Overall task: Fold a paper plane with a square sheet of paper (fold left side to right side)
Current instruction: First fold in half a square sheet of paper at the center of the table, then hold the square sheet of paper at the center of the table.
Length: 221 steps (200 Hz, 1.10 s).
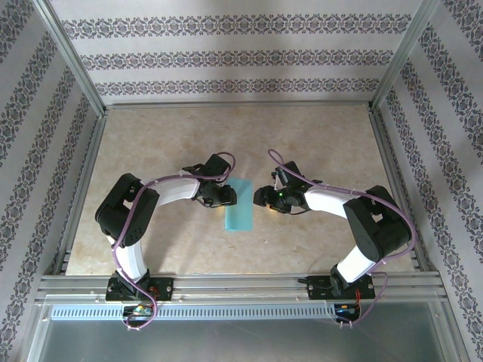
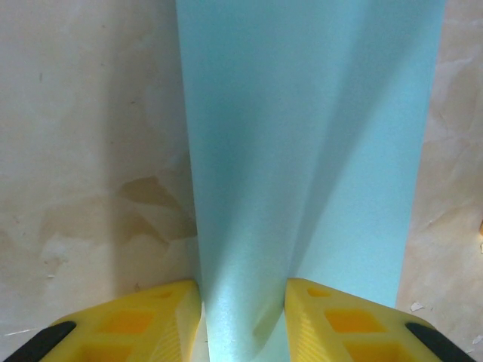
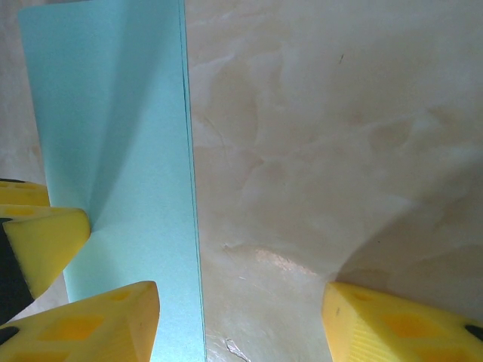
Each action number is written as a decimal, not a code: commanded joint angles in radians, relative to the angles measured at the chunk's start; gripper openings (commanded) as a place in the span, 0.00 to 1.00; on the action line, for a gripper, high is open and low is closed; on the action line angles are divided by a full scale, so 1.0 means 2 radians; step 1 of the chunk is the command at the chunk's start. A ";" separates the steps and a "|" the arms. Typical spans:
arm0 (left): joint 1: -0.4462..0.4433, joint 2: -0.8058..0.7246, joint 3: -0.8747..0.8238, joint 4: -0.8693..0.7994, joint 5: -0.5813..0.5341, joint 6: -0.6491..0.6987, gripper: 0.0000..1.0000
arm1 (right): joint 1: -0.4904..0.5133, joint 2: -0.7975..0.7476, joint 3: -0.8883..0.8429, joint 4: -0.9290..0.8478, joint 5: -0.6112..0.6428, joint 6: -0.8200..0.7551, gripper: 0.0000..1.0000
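On my feed the beige marbled table (image 1: pixel 151 143) spreads from the centre toward 12 o'clock, blotched with darker stains and lit softly and evenly. Striped floral wallpaper (image 1: pixel 226 60) covers the walls at 9, 12 and 3 o'clock. Aluminium frame rails (image 1: pixel 241 283) run across at 6 o'clock.

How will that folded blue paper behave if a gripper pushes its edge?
Probably floppy: the paper is thin, and shading in the left wrist view suggests it bows rather than lies flat. Likely light, so a push may slide it across the smooth table. Its doubled layers, visible at the edge, might add slight stiffness.
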 commanded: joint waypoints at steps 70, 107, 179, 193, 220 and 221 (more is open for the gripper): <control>-0.013 0.037 -0.007 -0.026 -0.007 0.008 0.37 | 0.003 0.013 0.007 -0.014 0.004 -0.013 0.62; -0.013 0.037 -0.005 -0.028 -0.008 0.009 0.37 | 0.004 0.013 0.009 -0.014 0.003 -0.012 0.62; -0.014 0.038 -0.003 -0.030 -0.007 0.011 0.38 | 0.007 0.013 0.014 -0.015 0.001 -0.012 0.62; -0.014 0.039 -0.002 -0.030 -0.007 0.011 0.38 | 0.007 0.013 0.015 -0.015 0.000 -0.011 0.62; -0.014 0.039 -0.003 -0.030 -0.007 0.011 0.38 | 0.011 0.009 0.018 -0.012 -0.003 -0.006 0.62; -0.014 0.039 -0.003 -0.030 -0.007 0.011 0.38 | 0.011 0.008 0.018 -0.012 -0.003 -0.006 0.62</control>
